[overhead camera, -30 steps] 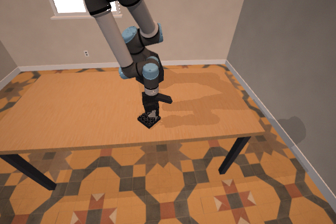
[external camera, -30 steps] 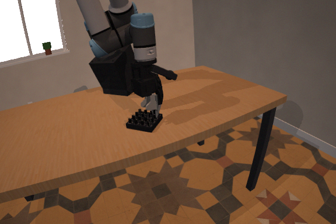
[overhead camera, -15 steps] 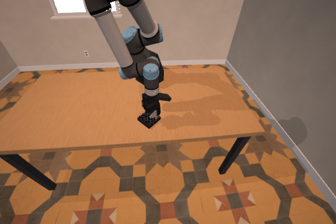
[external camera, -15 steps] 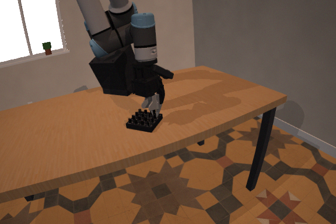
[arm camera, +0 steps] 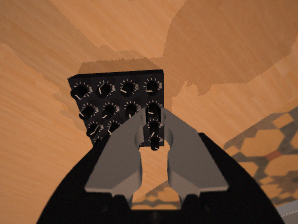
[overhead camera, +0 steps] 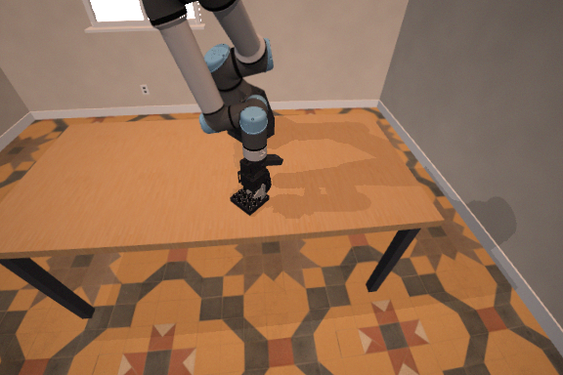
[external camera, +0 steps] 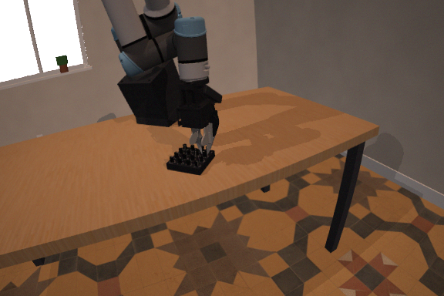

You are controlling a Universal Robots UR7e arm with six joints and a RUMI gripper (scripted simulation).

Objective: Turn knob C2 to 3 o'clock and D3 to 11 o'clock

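Note:
The black knob box (overhead camera: 252, 198) lies on the wooden table, a little in from its front edge. It also shows in the exterior view (external camera: 190, 159) and in the wrist view (arm camera: 120, 107), with white hour marks around each knob. My gripper (overhead camera: 255, 191) (external camera: 203, 145) points straight down onto the box, over the side nearer the table's right end. In the wrist view the fingers are shut on a knob (arm camera: 154, 126) in the right-hand column of the box. The fingers hide the knobs beside it, and I cannot read which knob it is or where its pointer stands.
The arm's dark base block (external camera: 152, 95) stands on the table just behind the box. The table's front edge (overhead camera: 220, 241) runs near the box. A wall rises to the right of the table.

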